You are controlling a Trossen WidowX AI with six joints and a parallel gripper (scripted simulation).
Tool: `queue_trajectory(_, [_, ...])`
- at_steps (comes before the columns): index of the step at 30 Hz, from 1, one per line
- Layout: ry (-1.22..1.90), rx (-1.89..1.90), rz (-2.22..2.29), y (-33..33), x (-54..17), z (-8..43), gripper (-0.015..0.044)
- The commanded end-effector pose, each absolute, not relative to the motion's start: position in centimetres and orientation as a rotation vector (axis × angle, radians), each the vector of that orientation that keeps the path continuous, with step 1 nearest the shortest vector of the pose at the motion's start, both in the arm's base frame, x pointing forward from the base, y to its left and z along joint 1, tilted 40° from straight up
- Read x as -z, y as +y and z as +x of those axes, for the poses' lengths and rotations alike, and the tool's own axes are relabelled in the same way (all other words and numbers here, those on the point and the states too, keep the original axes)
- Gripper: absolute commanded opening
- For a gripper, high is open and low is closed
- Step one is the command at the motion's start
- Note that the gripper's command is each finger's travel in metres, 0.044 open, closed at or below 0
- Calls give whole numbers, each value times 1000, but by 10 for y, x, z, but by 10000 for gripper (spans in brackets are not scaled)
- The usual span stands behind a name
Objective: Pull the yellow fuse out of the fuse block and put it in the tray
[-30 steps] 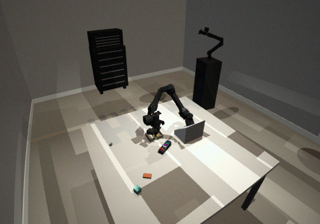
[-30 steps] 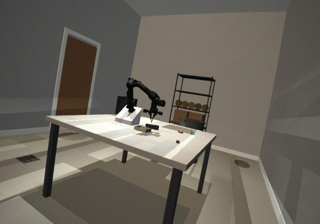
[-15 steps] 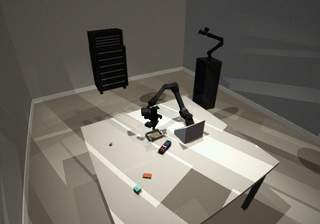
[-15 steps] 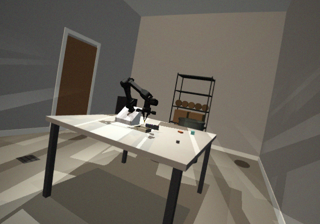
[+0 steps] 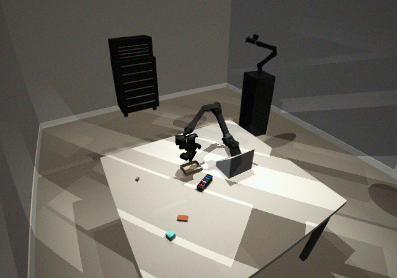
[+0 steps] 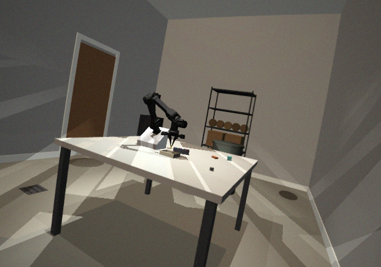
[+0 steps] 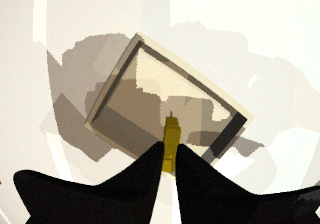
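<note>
Now at carry-to-drop stage: gripper (image 7: 170, 167) clenched on yellow fuse (image 7: 171, 138), hanging over tray (image 7: 120, 78) at wrist frame centre. Next, I judge: lower a bit, release. Top view alone shows fuse block (image 5: 204, 182) lower right of tray, apart.

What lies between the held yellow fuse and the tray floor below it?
Nothing. In the wrist view the yellow fuse, pinched by the gripper, hangs over the tray, with only the tray's shadowed floor beneath it.
</note>
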State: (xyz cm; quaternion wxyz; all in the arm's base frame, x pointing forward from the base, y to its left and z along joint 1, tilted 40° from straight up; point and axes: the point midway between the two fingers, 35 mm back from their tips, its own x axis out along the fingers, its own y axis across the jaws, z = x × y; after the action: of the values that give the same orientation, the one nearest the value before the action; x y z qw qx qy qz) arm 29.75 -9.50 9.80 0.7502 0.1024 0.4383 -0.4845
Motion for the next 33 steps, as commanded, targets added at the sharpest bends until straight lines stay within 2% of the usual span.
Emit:
queue_trajectory(1, [970, 1056, 218, -99, -90, 298, 0])
queue_trajectory(15, [969, 1057, 216, -109, -79, 299, 0])
queue_trajectory(27, [958, 1061, 222, -109, -82, 299, 315])
queue_trajectory(28, [959, 1061, 222, -106, -84, 299, 330])
queue_trajectory(33, [971, 1056, 218, -83, -109, 293, 330])
